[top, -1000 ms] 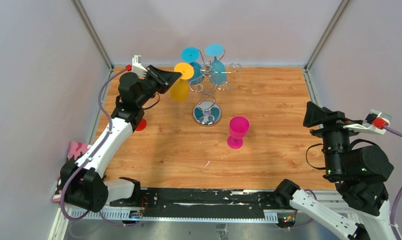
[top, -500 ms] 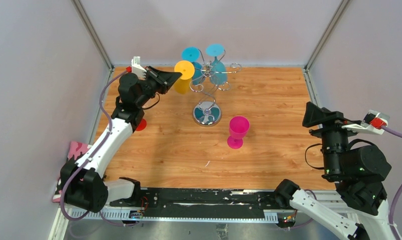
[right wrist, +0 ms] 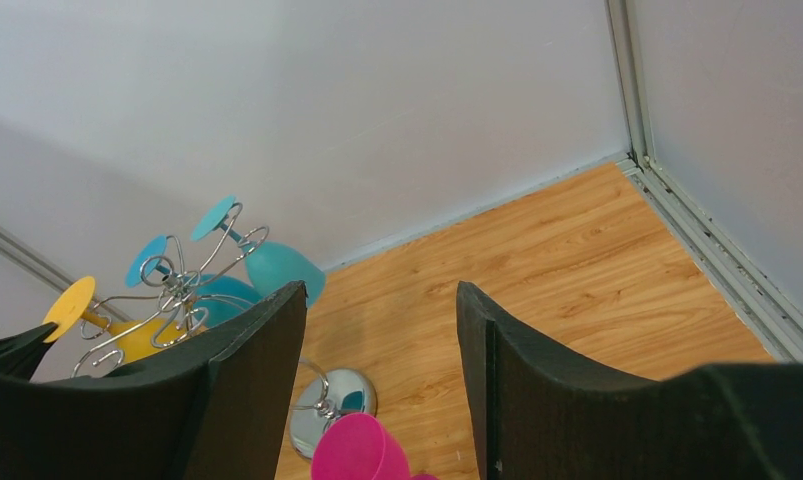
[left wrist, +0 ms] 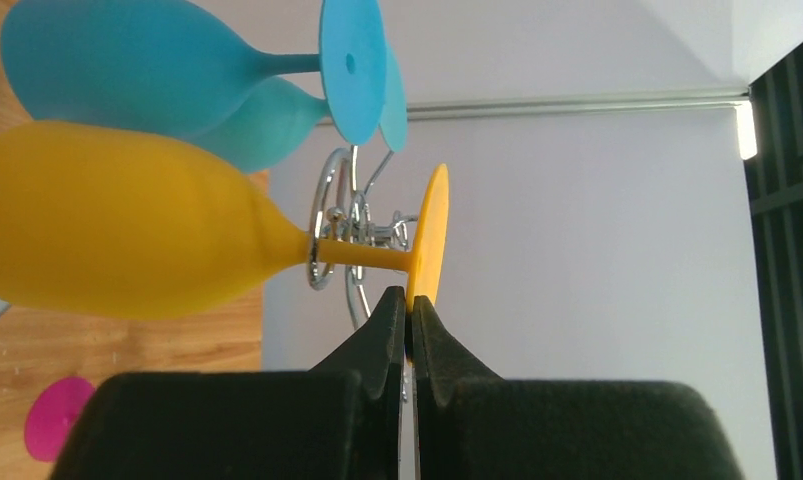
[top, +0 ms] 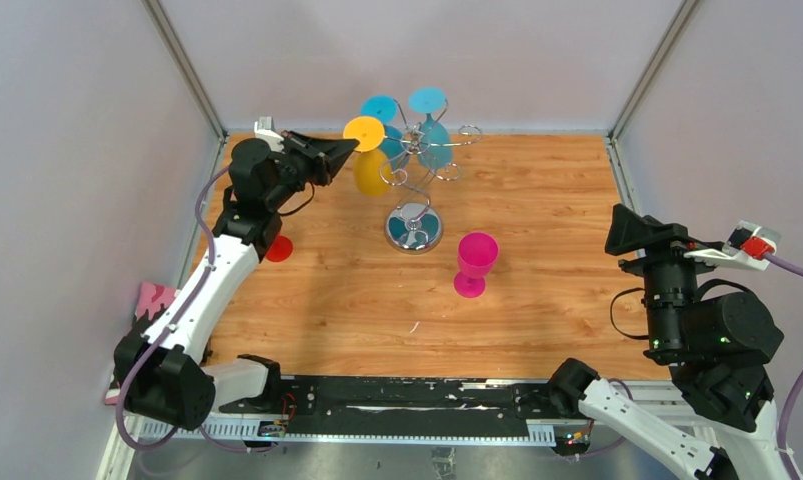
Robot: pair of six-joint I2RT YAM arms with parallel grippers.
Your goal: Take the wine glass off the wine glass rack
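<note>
Left pincer (left wrist: pixel 408 305) closed on the foot-disc rim of the yellow wine glass (left wrist: pixel 127 220). The glass hangs bowl-down with its stem in a chrome loop of the wine glass rack (top: pixel 414 228), upper centre of the top view. Right pincer (right wrist: pixel 382 380) open and holding nothing, at the right edge of that view, well apart from the rack. Two blue glasses (top: pixel 435 145) hang on the rack, and a pink glass (top: pixel 474 262) stands upright on the surface (top: pixel 557 220), lower right of the rack's base.

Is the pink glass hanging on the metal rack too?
No, the pink glass stands upright on the table, apart from the rack.
</note>
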